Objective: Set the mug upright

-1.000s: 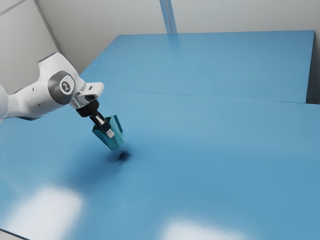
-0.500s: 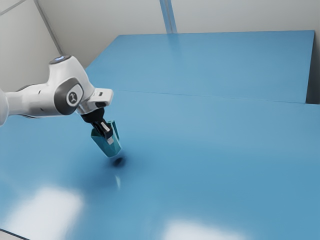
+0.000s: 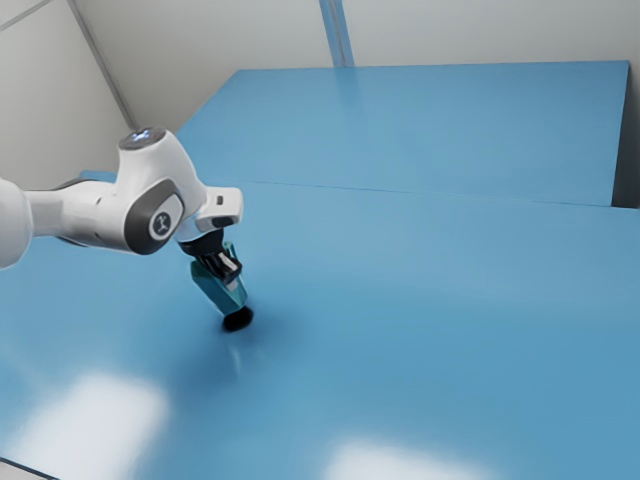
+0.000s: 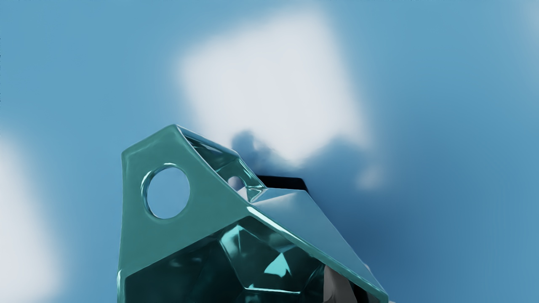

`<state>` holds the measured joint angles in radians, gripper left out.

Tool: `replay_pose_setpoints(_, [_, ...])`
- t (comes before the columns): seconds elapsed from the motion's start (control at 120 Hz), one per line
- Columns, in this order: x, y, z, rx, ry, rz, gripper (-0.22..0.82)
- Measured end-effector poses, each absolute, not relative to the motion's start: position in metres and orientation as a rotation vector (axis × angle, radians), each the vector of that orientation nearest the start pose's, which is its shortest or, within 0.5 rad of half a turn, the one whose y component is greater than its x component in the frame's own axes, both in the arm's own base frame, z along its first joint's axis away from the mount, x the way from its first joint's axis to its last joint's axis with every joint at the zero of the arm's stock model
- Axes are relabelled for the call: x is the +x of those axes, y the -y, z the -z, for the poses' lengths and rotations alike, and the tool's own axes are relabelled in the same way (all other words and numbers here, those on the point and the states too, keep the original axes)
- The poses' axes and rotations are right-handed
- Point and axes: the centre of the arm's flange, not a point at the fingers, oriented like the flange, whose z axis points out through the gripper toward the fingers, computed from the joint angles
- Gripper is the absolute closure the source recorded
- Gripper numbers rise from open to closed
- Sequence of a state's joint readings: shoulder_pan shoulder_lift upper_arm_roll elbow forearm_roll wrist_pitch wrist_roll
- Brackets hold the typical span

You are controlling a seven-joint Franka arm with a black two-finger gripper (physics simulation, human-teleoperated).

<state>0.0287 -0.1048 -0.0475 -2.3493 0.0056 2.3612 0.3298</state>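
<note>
In the exterior view my gripper [image 3: 231,276] points down at a slant and is shut on the teal mug [image 3: 211,287]. The mug leans, its base low toward the exterior view's right, just above or against a very dark shadow; whether it touches the table cannot be told. The wrist view has the angular teal mug [image 4: 210,227] with its mouth facing the camera and a round hole through its handle side. Part of my gripper [image 4: 361,293] is at the mug's rim, with a grey finger surface inside the mouth; the outer finger is mostly hidden.
A wide, glossy blue table [image 3: 420,320] lies under the arm, with white light reflections on it. Behind it stands a raised blue panel or second surface [image 3: 430,130], against pale walls. A black patch [image 4: 284,182] borders the mug in the wrist view.
The arm has swung toward the exterior view's right and my hand has tipped steeper. The held mug has come lower and closer to its shadow, which has grown darker and larger.
</note>
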Motion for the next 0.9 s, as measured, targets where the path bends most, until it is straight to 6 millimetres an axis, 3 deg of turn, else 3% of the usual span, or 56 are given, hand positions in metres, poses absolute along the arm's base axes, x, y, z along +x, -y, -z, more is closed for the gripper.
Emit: replay_pose_setpoints(0.9, [0.495, 0.029, -0.351, -3.1, -0.316, 0.133, 0.78])
